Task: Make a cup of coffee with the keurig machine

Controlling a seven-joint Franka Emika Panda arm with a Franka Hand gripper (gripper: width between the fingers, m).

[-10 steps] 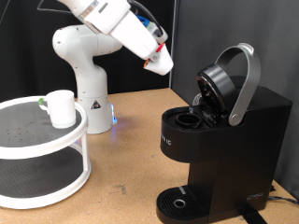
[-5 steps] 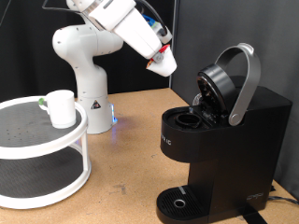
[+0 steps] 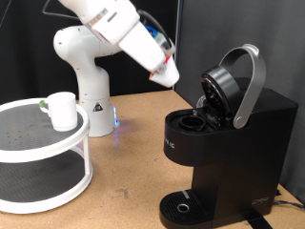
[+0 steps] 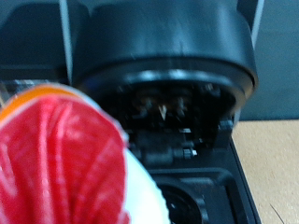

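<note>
The keurig machine [image 3: 229, 134] stands at the exterior view's right with its grey handle raised and its head open. My gripper [image 3: 169, 73] hangs in the air just left of the open head, shut on a small white pod with a red top [image 3: 172, 76]. In the wrist view the pod [image 4: 61, 159] fills the near corner, blurred. Beyond it are the open head [image 4: 163, 47] and the pod chamber [image 4: 182, 201]. The cup [image 3: 63, 110], white with a greenish handle, stands on the top tier of a round white shelf [image 3: 38, 143] at the exterior view's left.
The arm's white base [image 3: 86, 67] stands behind the shelf on the brown table [image 3: 133, 153]. The machine's round drip tray [image 3: 181, 206] is at the exterior view's bottom. A black backdrop is behind everything.
My gripper, with the pod in it, has moved right and down towards the machine's open head. The cup and the machine have not moved.
</note>
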